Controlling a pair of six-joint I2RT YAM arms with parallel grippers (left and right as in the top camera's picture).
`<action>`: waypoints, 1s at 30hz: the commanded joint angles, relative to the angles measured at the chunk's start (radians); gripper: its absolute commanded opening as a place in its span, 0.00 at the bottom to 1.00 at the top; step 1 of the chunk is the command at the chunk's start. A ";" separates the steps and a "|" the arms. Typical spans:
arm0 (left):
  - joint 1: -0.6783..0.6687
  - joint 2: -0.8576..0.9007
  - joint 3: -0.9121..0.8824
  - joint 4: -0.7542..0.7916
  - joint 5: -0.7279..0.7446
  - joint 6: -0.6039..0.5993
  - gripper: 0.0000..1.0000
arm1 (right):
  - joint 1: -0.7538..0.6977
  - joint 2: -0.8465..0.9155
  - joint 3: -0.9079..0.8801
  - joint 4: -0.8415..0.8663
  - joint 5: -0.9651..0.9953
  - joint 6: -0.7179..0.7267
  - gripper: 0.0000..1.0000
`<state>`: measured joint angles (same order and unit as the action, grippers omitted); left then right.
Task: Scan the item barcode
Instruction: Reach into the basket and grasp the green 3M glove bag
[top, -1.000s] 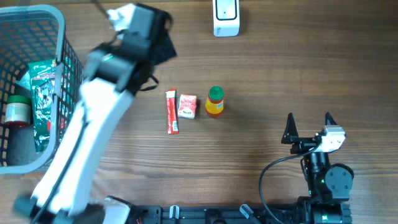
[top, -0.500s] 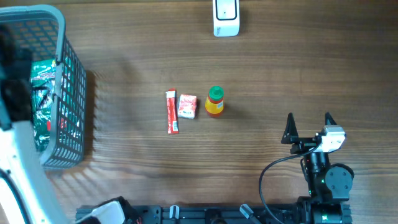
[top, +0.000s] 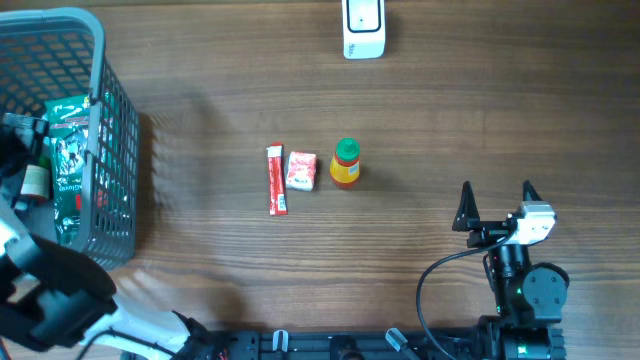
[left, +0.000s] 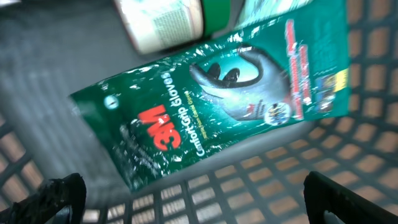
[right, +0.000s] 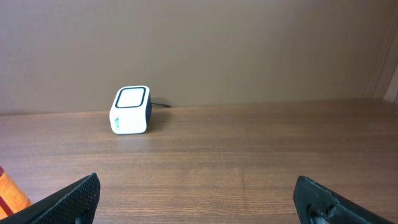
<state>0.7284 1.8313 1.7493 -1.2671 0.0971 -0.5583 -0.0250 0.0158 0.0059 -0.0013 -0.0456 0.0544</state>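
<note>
My left gripper (left: 199, 202) is open inside the grey mesh basket (top: 112, 120), its fingertips wide apart high above the basket floor. Ahead of it lies a green 3M glove pack (left: 217, 93), flat and untouched, with a white-labelled jar (left: 168, 22) beyond it. The white barcode scanner (top: 362, 30) stands at the table's far edge and also shows as the scanner (right: 131, 110) in the right wrist view. My right gripper (top: 497, 200) is open near the front right, holding nothing and pointing toward the scanner.
Mid-table lie a red stick pack (top: 276, 180), a small red-and-white box (top: 301, 170) and a yellow bottle with a green cap (top: 345, 163). The basket walls surround my left gripper. My left arm (top: 50, 290) crosses the front left corner.
My left arm has swung from above the table's back left over to the far left and dropped its gripper into the basket. The right arm has not moved.
</note>
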 joint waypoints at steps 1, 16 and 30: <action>0.000 0.078 -0.002 0.035 0.035 0.176 1.00 | 0.005 -0.002 0.000 0.002 -0.012 -0.009 1.00; -0.051 0.212 -0.003 0.177 0.033 0.449 0.97 | 0.005 -0.002 -0.001 0.002 -0.012 -0.008 1.00; -0.078 0.234 -0.043 0.260 -0.024 0.509 1.00 | 0.005 -0.002 0.000 0.002 -0.012 -0.009 1.00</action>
<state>0.6491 2.0460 1.7336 -1.0374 0.0952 -0.0761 -0.0250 0.0158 0.0063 -0.0010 -0.0452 0.0544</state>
